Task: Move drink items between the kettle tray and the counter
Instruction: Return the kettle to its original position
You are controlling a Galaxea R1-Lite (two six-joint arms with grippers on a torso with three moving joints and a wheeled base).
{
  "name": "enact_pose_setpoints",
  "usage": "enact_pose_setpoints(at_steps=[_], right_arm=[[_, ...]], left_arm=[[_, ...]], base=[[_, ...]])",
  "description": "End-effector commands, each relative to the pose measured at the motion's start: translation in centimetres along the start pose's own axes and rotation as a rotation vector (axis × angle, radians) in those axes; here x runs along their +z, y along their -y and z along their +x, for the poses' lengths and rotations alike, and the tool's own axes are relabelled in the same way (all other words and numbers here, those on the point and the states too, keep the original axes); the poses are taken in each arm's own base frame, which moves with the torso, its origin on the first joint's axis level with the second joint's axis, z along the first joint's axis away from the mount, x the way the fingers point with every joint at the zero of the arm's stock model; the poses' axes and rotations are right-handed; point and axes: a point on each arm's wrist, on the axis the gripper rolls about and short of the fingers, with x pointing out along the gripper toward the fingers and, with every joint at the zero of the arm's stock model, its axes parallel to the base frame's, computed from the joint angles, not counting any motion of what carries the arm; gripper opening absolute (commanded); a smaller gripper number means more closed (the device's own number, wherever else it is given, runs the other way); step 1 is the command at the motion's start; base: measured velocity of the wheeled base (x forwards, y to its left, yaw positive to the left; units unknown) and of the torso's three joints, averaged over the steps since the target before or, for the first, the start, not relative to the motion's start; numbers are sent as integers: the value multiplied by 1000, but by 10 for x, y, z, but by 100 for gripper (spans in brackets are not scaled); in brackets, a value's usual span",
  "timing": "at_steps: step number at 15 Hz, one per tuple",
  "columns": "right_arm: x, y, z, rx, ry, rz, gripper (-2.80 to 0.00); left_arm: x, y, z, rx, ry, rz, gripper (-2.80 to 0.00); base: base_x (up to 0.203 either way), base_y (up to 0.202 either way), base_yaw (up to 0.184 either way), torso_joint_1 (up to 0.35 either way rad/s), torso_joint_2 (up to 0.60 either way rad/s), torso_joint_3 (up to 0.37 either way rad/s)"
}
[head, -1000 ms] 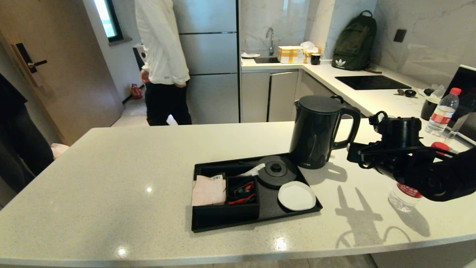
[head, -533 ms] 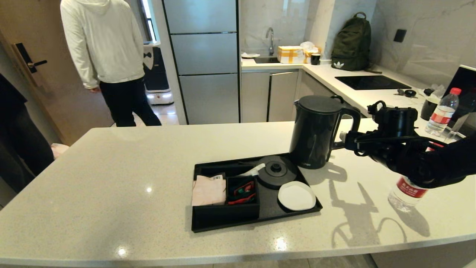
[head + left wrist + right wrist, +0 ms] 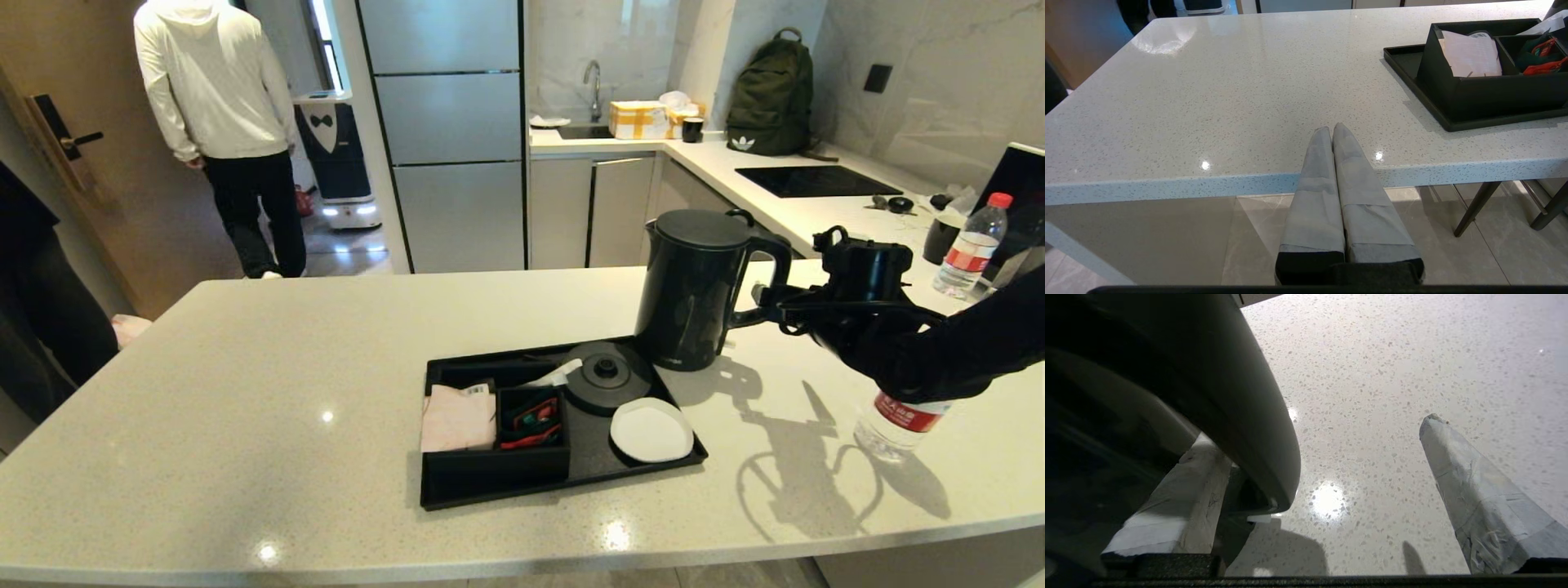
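R gripper point(image 3: 763, 300) was spread wide round the matte kettle's point(image 3: 694, 286) loop handle at centre-right — speckled counter point(image 3: 326, 359) glossy; L gripper point(image 3: 1332, 132) pressed together.

White Adidas trefoil logo point(image 3: 744, 141) on the front pocket of the green backpack point(image 3: 771, 94), standing on the far counter point(image 3: 718, 159) against the wall. White characters, too small to read, on the red label of the near water bottle point(image 3: 902, 416). Red-and-white label on the far water bottle point(image 3: 971, 245), its print illegible. Faint small marking low on the front of the black kettle point(image 3: 694, 286), not readable. Printing on the red and green sachets point(image 3: 531, 416) in the tray's box, too small to make out. Nothing else legible.
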Motion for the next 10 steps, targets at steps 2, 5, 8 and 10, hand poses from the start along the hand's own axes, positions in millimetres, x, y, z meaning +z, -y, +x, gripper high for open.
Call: enact_pose_setpoints(at_steps=[2,5,8,10], right_arm=[[-13,1,15,5,-16,-8,0],[-12,-1,20,16,-6,-16,0],[-9,-4,26,20,9,-22,0],[-6,-5,28,20,18,-21,0]], left_arm=[[0,0,0,1,-1,-2,-280],[0,0,0,1,-1,0,-280],[0,0,0,1,-1,0,-280],[0,0,0,1,-1,0,-280]], base=[[0,0,0,0,0,0],[0,0,0,0,0,0],[0,0,0,0,0,0],[0,0,0,0,0,0]])
